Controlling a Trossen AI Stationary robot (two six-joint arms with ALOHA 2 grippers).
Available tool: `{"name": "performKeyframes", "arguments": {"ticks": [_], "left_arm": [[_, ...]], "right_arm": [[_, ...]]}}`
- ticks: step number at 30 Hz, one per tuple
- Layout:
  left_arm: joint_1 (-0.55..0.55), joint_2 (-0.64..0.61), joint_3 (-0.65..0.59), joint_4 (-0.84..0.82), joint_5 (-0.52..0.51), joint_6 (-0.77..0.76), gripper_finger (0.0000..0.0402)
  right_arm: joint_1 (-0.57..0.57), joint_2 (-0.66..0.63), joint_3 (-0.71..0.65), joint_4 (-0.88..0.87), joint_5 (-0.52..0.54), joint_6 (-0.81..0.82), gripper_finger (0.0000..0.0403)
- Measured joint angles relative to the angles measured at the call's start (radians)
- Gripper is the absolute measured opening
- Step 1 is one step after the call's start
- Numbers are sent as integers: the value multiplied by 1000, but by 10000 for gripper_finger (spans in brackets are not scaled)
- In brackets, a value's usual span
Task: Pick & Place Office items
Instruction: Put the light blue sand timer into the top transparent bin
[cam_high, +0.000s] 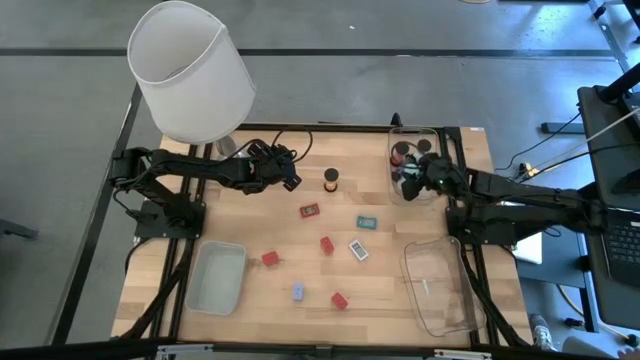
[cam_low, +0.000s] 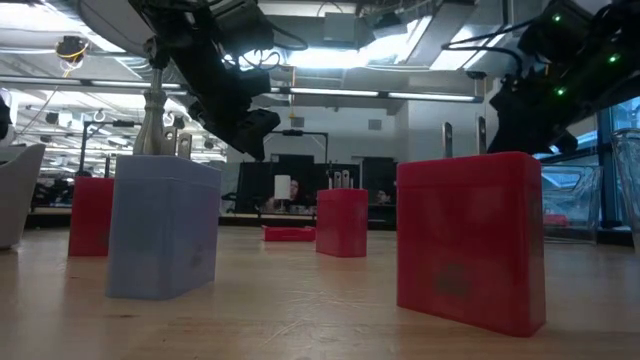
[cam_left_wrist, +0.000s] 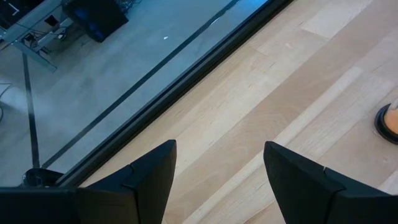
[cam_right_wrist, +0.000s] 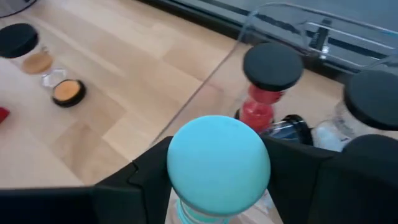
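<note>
My right gripper (cam_right_wrist: 217, 171) holds a little teal tube (cam_right_wrist: 217, 163). My two fingers press on its sides, one on each side, so they are partly closed around it. The tube stands straight up, with its round cap on top. I hold it just above the clear tray (cam_high: 395, 140) at the back of the table (cam_high: 300, 260). Other little tubes with dark caps (cam_right_wrist: 272, 64) already stand in that tray. The tray is right under my fingers, so I think the tube only has to go down.

My left gripper (cam_left_wrist: 217, 180) is partly open and holds nothing. It waits over bare wood at the back, near the lamp (cam_high: 190, 70). The dark tube (cam_high: 330, 180) on the table is closer to it.
</note>
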Motion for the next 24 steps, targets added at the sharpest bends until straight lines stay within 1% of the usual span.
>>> {"name": "performKeyframes", "arguments": {"ticks": [4, 8, 13, 16, 21, 24], "left_arm": [[0, 0, 0, 0, 1, 0, 239], [0, 0, 0, 0, 1, -1, 239], [0, 0, 0, 0, 2, -2, 239], [0, 0, 0, 0, 2, -2, 239], [0, 0, 0, 0, 2, -7, 239], [0, 0, 0, 0, 2, -11, 239]], "right_arm": [[36, 0, 0, 0, 13, 35, 211], [75, 17, 0, 0, 64, 89, 225], [116, 28, -35, 0, 114, 161, 206], [132, 28, -56, 13, 140, 195, 203], [154, 28, -64, 16, 143, 209, 228], [168, 29, -64, 17, 143, 197, 232]]}}
